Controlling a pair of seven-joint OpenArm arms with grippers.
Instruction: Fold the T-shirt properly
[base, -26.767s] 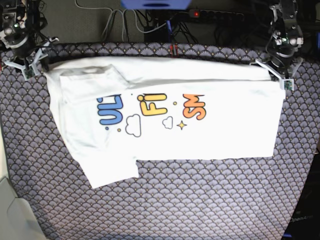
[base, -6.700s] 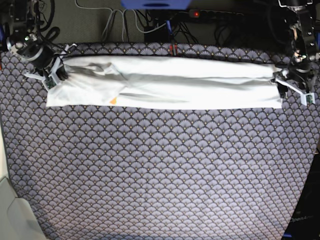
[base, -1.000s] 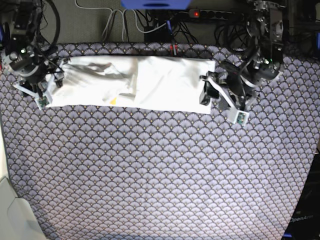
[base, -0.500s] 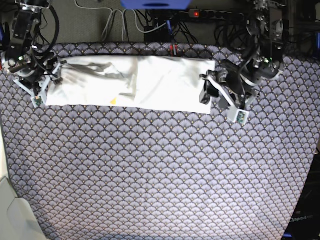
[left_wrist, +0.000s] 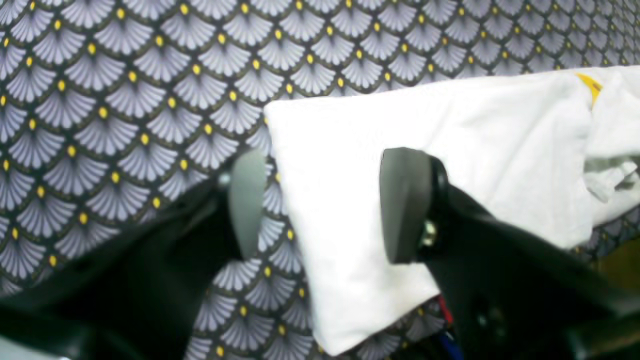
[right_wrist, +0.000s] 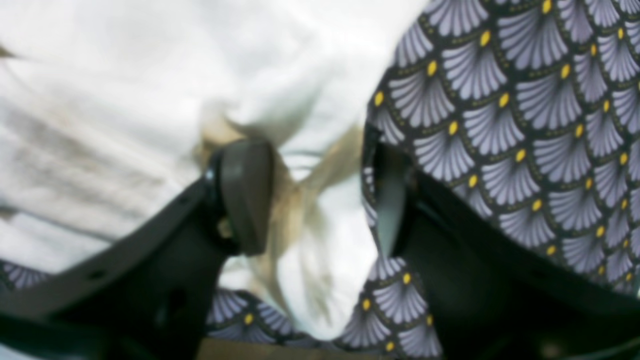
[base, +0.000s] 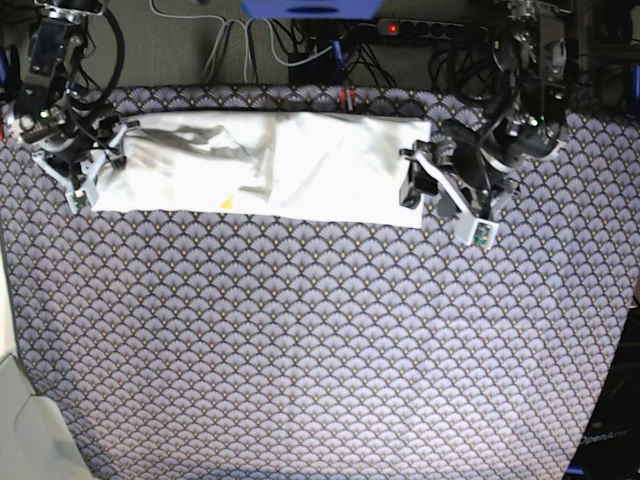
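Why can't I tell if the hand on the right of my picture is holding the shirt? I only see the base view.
Observer: In its wrist view the left hand is open, with its fingers wide apart.
Operator: Where is the shirt, then?
Observer: The shirt has its end edge between those fingers. One finger is over the white cloth and the other is over the patterned table cover.
Operator: And the hand on the other side?
Observer: The right hand is open too, and a rumpled bit of the shirt sits between its fingers. That view is blurry.
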